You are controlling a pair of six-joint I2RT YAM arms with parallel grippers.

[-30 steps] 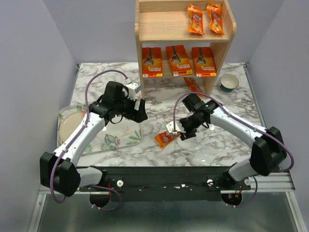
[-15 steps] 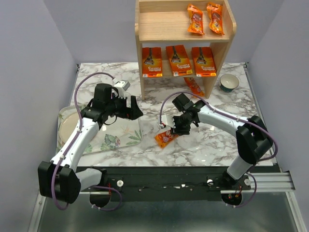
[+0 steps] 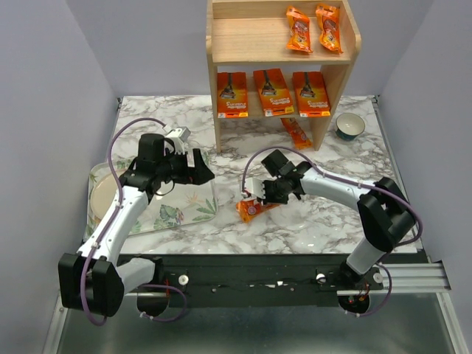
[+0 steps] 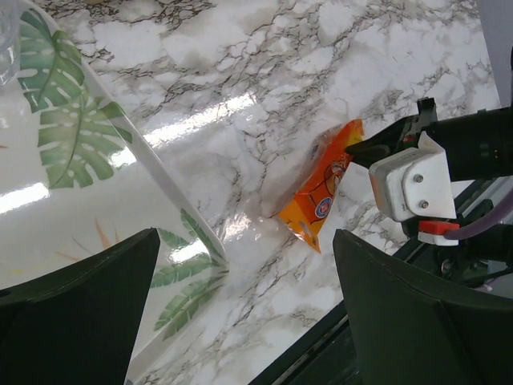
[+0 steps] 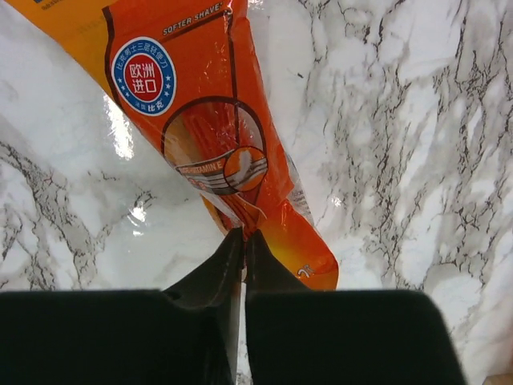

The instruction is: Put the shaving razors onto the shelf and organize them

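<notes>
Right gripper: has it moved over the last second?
Yes. The right gripper came down onto the loose razor pack, and has shut on its end.

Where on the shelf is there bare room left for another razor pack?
On the shelf, the top tier is bare wood from the left side panel across to the two narrow packs at the right. The lower tier is crowded: three wide packs fill it almost side to side.
</notes>
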